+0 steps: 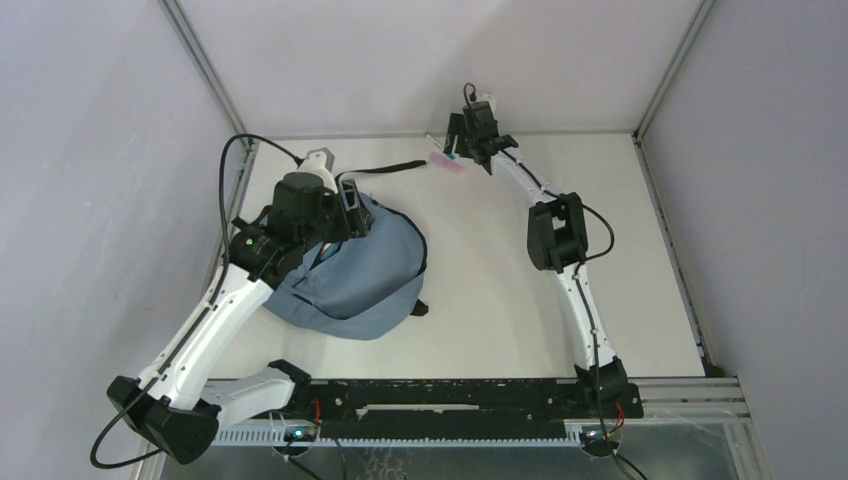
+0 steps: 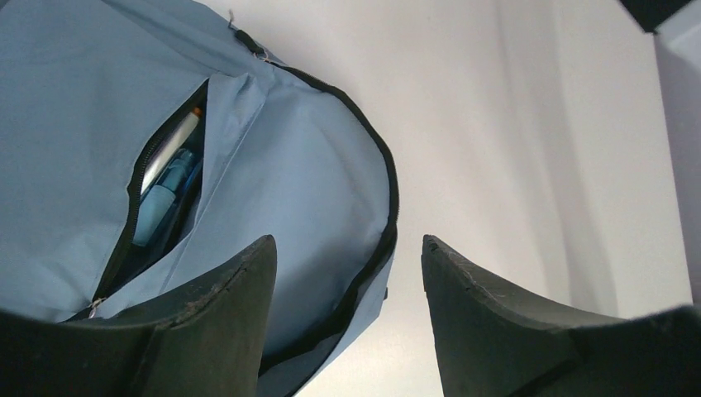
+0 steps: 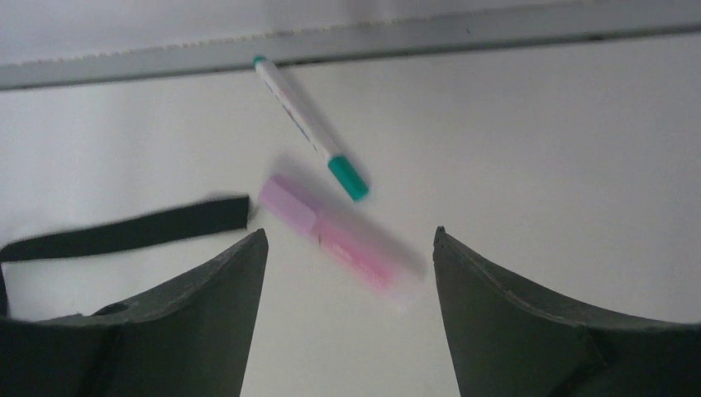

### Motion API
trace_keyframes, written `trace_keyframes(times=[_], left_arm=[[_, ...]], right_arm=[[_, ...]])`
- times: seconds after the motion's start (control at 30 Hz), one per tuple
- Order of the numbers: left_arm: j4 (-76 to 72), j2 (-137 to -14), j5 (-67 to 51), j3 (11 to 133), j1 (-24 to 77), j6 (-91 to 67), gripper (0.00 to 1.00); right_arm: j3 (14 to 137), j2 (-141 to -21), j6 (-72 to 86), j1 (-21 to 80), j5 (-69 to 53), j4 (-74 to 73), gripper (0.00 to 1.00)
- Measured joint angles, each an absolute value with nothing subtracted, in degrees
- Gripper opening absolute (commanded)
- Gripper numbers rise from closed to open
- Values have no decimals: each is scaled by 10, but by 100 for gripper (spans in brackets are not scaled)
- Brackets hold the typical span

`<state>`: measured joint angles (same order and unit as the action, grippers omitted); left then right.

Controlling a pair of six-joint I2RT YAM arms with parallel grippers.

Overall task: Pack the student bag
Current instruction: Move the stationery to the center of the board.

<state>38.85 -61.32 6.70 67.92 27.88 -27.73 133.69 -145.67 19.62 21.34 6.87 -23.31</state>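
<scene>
- Right wrist view: our right gripper (image 3: 349,235), released, hangs over the blurred pink highlighter (image 3: 339,240) at the worktop (image 3: 537,165) far edge, probably to grasp it.
- Our left gripper (image 2: 347,241), released, hovers over the student bag (image 2: 306,165) near the left edge, its pocket (image 2: 157,198) open.

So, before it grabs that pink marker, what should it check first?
1. right gripper open: ok.
2. pink marker centred under it: ok.
3. green pen apart from marker: cannot tell, blurred.
4. strap clear of marker: not ok, its end lies right beside it.
5. bag pocket open: ok, pens inside.
6. left gripper open and empty: ok.
</scene>
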Motion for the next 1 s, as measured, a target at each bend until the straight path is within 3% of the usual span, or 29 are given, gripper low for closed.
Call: trace_keyframes(times=[0.3, 0.63, 1.0], left_arm=[[387, -616, 63, 679, 279, -286, 69], [402, -636, 62, 679, 279, -296, 69], [412, -648, 62, 679, 279, -296, 69]], right_arm=[[1441, -1571, 237, 210, 57, -119, 92], [1488, -1647, 424, 183, 20, -2, 93], [1488, -1679, 562, 173, -13, 33, 93]])
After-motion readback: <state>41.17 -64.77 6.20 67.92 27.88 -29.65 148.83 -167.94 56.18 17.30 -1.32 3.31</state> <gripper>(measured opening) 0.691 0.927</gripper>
